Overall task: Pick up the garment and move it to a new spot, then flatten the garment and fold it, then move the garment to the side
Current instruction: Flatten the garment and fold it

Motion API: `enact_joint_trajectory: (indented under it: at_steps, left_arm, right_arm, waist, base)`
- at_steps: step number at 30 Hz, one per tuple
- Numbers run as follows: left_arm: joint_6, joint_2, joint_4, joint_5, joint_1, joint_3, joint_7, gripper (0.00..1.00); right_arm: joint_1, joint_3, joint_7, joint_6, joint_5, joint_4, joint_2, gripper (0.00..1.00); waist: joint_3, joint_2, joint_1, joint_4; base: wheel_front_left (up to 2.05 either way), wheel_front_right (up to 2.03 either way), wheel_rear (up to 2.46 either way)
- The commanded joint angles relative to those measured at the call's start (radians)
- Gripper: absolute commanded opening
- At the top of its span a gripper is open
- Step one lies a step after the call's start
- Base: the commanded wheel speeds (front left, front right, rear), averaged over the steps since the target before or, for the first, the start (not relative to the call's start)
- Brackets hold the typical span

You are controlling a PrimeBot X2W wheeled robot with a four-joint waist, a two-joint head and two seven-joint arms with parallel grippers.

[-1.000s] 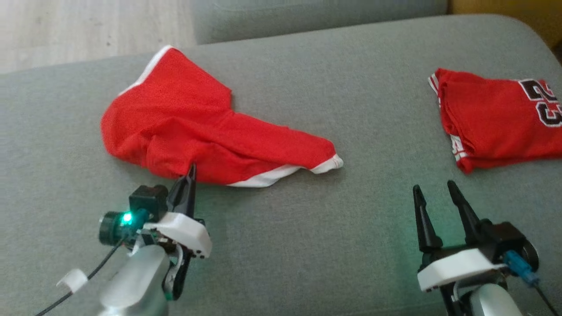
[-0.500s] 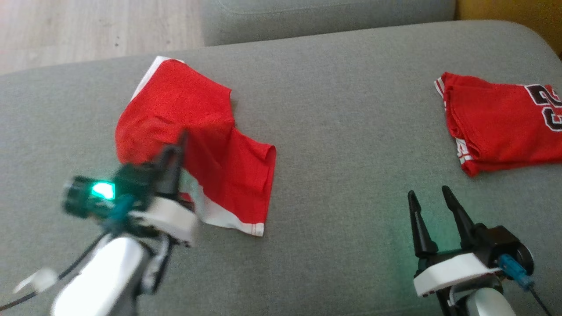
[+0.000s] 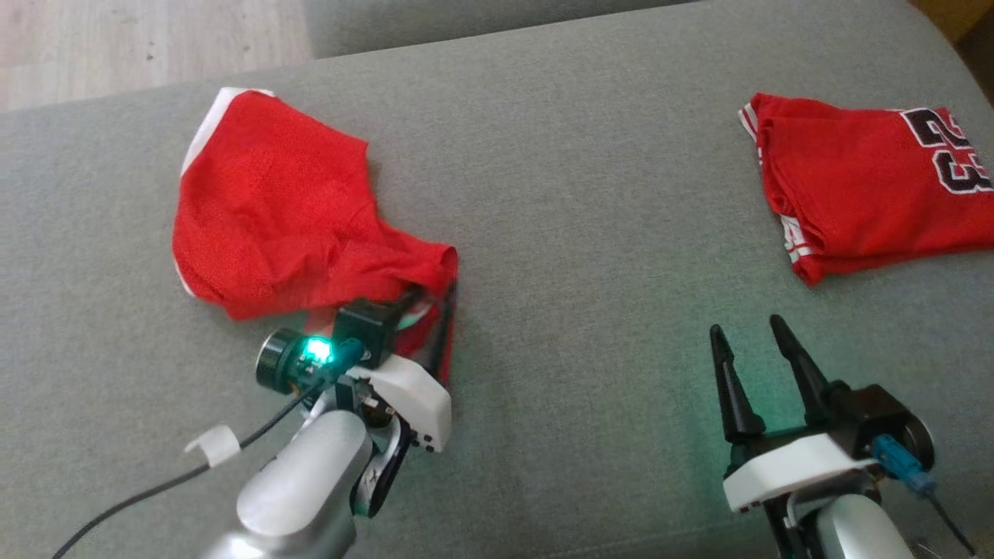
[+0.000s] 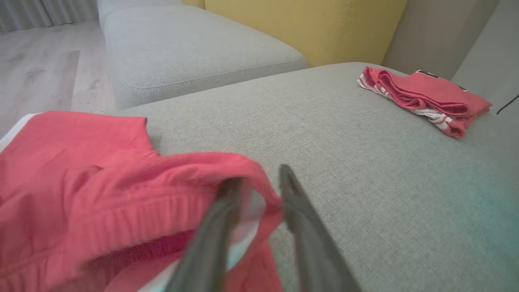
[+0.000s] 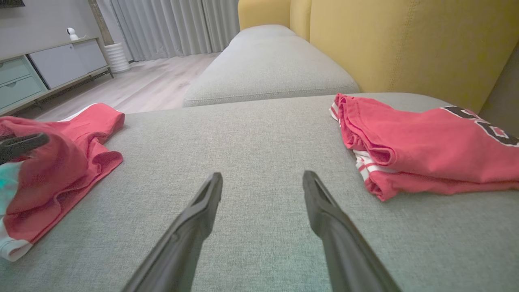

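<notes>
Far left, head view: red garment (image 3: 264, 210) w/ white trim lies bunched on the grey sofa cushion (image 3: 590, 233), towards its far-left corner. Wood floor (image 3: 116, 39) shows beyond the cushion's far edge. The garment's near-right part is folded back on itself into a thick ridge.

L gripper (image 3: 433, 291) sits at the near end of that ridge, tips in the cloth. In the left wrist view its fingers (image 4: 211, 239) stand a bit apart. The red hem loops over the left-hand one & dips into the gap, w/ white trim showing below. Cloth looks loose btwn them, not squeezed. A green light glows on the wrist cam housing.

R gripper (image 3: 745, 326) is low over the cushion at front right, fingers spread wide, bare cushion showing in the gap. It is well apart from both cloth items.

Far right: 2nd red jersey (image 3: 846, 186), folded, w/ a black-&-white number on top & striped trim at its near-left edge. In the right wrist view a yellow backrest (image 5: 405, 40) rises behind it.
</notes>
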Motion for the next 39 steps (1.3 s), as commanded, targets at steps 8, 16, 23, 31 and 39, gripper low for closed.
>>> enact_joint_trajectory:
  at_steps: [8,16,23,31,39]
  left_arm:
    - [-0.011,0.005,0.015,-0.016,-0.049,0.04,-0.08,1.0]
    - [0.006,0.049,-0.049,-0.046,0.038,0.052,-0.075,1.0]
    - [0.023,0.062,-0.062,-0.068,0.078,0.052,-0.048,1.0]
    - [0.01,0.026,-0.017,-0.14,0.06,0.09,-0.033,1.0]
    - [-0.002,0.013,-0.012,-0.139,0.004,0.113,-0.101,1.0]
  right_arm:
    - [-0.023,0.008,-0.006,0.007,0.015,-0.019,-0.006,1.0]
    - [-0.007,0.001,-0.006,0.007,0.02,-0.015,-0.006,1.0]
    - [-0.008,0.008,0.0,0.007,0.019,-0.023,-0.006,1.0]
    - [-0.02,0.005,0.002,0.007,0.012,-0.029,-0.006,1.0]
    - [-0.023,-0.003,-0.004,0.007,0.009,-0.03,-0.006,1.0]
  waist:
    - [-0.048,0.0,-0.0001,0.066]
    - [-0.082,0.0,-0.0001,0.096]
    - [-0.079,0.0,-0.0001,0.084]
    - [-0.046,0.0,-0.0001,0.042]
    - [-0.032,0.0,-0.0001,0.023]
  base:
    - [0.0,0.0,0.0]
    - [0.0,0.0,0.0]
    - [0.0,0.0,0.0]
    - [0.0,0.0,0.0]
    - [0.0,0.0,0.0]
